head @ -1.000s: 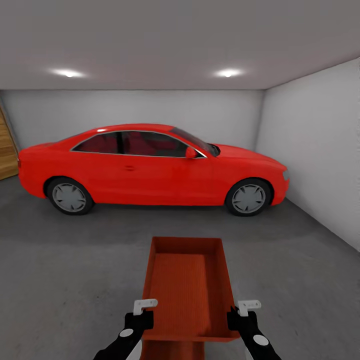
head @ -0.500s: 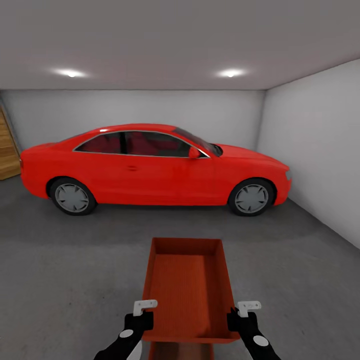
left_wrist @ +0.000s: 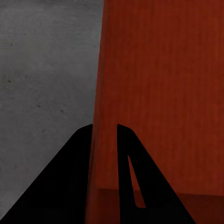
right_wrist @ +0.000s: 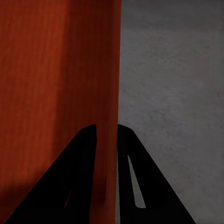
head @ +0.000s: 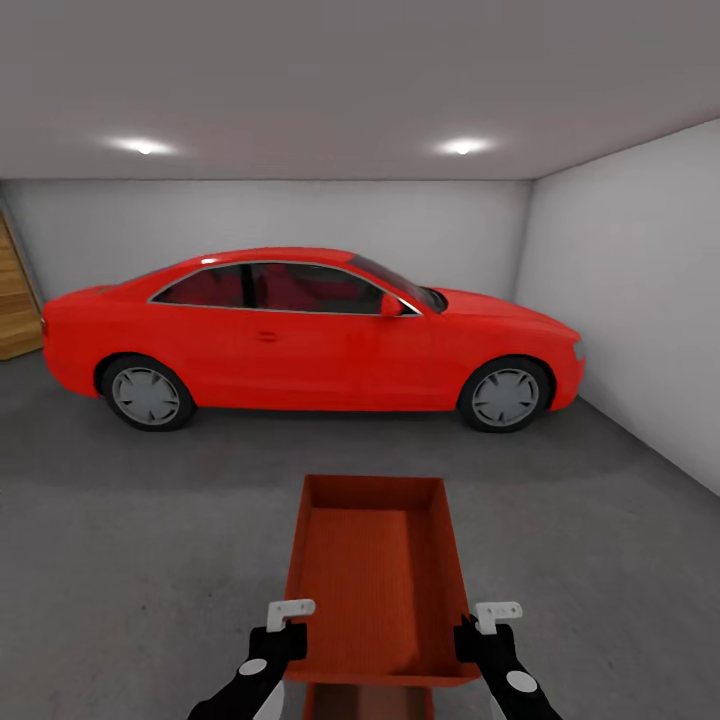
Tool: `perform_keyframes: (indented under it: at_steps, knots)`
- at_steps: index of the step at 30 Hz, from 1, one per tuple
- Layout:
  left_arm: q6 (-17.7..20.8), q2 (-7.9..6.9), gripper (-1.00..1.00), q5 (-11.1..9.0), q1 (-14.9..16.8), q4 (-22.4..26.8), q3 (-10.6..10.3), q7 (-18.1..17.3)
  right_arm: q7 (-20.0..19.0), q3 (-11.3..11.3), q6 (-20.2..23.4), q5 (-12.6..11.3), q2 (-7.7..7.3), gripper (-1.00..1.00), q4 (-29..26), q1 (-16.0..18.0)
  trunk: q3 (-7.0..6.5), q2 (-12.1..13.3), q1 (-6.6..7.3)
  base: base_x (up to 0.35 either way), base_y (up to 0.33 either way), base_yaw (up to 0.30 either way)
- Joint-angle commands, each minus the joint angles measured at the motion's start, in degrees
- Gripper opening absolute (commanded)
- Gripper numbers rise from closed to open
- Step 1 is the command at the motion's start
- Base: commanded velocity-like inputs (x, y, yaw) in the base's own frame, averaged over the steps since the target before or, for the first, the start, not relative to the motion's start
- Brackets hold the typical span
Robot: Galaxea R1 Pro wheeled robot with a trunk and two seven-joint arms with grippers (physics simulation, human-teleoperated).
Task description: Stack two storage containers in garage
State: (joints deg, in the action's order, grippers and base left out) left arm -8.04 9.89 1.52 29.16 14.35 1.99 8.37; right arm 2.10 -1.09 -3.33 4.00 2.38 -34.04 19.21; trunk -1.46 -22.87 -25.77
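Observation:
An orange-red open-topped storage container hangs in front of me above the dark grey concrete floor of the garage. My left gripper is shut on its left wall near the close end. My right gripper is shut on its right wall. The left wrist view has the thin wall pinched between the black fingers. The right wrist view has the other wall pinched likewise. The edge of a second orange-red container peeks out under the held one's near end.
A red car stands side-on across the garage about two metres ahead. A white wall runs along the right. A wooden slatted door is at the far left. Bare concrete lies on both sides of the container.
The whole view has drifted a little, so the car sits slightly further right. The lower container's edge now lies more squarely under the held one. Both grippers keep their hold.

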Motion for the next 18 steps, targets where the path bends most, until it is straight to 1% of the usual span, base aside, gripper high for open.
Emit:
perform_keyframes:
  at_steps: [1, 5, 16, 18]
  knots:
    - [-0.1, 0.11, -1.0, 0.2, 0.1, 2.4, 0.8, -0.4, -0.1, 1.6, -0.2, 0.3, 0.02, -1.0, 0.2, 0.0, 0.03, 0.0, -0.02, 0.0, 0.012, -0.019]
    - [-0.1, 0.11, -1.0, 0.2, 0.1, 2.4, 0.8, -0.4, -0.1, 1.6, -0.2, 0.3, 0.0, -1.0, 0.2, 0.0, 0.01, 0.0, -0.02, 0.0, 0.004, -0.154]
    - [-0.1, 0.11, -1.0, 0.2, 0.1, 2.4, 0.8, -0.4, -0.1, 1.6, -0.2, 0.3, 0.02, -1.0, 0.2, 0.0, -0.15, 0.0, -0.02, 0.0, 0.0, -0.246]
    - [-0.1, 0.11, -1.0, 0.2, 0.1, 2.4, 0.8, -0.4, -0.1, 1.6, -0.2, 0.3, 0.01, -1.0, 0.2, 0.0, -0.15, 0.0, -0.02, 0.0, 0.0, -0.168]
